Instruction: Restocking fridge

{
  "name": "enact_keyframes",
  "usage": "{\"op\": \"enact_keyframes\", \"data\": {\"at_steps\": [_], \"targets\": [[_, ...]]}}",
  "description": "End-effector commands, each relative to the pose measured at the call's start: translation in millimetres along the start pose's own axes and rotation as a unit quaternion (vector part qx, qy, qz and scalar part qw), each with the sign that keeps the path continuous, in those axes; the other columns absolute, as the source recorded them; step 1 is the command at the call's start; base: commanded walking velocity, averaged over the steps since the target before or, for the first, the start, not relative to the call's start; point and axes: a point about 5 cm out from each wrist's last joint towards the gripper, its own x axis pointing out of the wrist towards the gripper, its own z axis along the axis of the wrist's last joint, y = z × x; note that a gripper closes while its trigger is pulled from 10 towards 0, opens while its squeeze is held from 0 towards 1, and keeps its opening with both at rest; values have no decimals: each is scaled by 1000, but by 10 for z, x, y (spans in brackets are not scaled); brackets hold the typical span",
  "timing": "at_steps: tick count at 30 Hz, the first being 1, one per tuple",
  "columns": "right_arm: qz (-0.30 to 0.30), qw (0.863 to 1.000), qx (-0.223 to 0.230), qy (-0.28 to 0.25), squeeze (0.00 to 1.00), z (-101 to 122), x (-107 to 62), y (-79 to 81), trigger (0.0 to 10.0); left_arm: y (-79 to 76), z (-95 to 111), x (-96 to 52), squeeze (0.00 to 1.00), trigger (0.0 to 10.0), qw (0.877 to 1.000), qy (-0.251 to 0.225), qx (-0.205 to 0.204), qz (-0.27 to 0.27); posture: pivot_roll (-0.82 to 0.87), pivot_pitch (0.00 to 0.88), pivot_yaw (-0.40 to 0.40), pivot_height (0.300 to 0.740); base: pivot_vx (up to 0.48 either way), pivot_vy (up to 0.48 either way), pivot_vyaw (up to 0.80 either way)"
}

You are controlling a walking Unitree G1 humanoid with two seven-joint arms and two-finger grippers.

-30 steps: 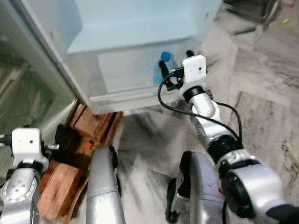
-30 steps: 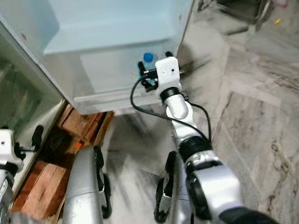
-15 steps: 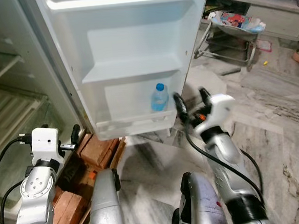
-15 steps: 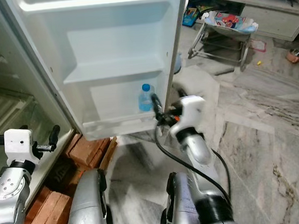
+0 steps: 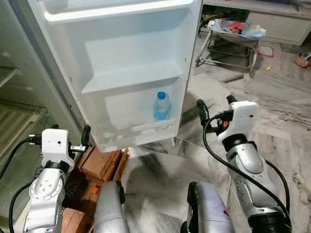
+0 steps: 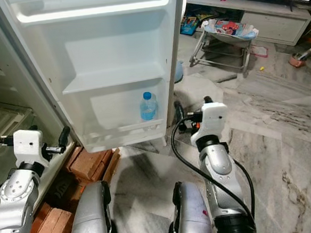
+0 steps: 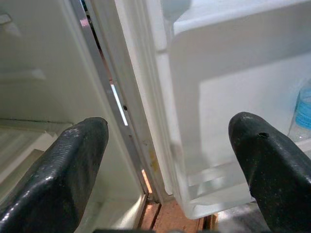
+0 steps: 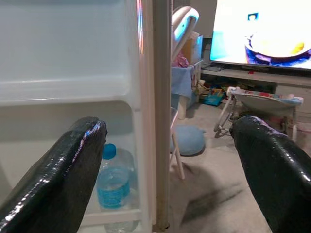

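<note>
Standing upright in the lowest shelf of the open fridge door (image 5: pixel 125 60), a water bottle (image 5: pixel 161 106) with blue cap sits at the shelf's end nearest the door's free edge, behind the low front rail. Rest of that shelf beside the bottle is bare. Right gripper (image 5: pixel 217 111) hovers just past the door's free edge, near the bottle, fingers spread wide, nothing held. Left gripper (image 5: pixel 77 142) hangs at the door's hinge side, fingers apart, empty. Bricks (image 5: pixel 100 159) lie below the door's bottom edge. Marble floor (image 5: pixel 284 123) stretches beyond the door.
</note>
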Motion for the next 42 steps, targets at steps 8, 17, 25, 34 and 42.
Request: {"op": "enact_keyframes", "data": {"at_steps": [8, 17, 25, 34, 42], "targets": [[-7, 1000, -16, -18, 0, 149, 175, -19, 10000, -16, 29, 66, 0, 10000, 1000, -10, 12, -7, 120, 0, -45, 631, 0, 0, 0], [-13, 999, -29, -19, 0, 182, 228, -71, 10000, -47, 51, 117, 0, 10000, 1000, -18, 12, -9, 111, 0, -47, 682, 0, 0, 0], [-23, 999, -25, -13, 0, 150, 200, -67, 10000, -54, 55, 153, 0, 10000, 1000, -20, 15, -13, 105, 0, -41, 730, 0, 0, 0], [-33, 999, -8, 31, 0, -57, 2, -73, 10000, -104, 13, 160, 0, 10000, 999, -10, 21, -21, 98, 0, -35, 740, 0, 0, 0], [-28, 998, -3, 54, 0, -147, -63, -29, 10000, -65, -30, 173, 0, 10000, 1000, 6, 30, -4, 98, 0, -37, 740, 0, 0, 0]]}}
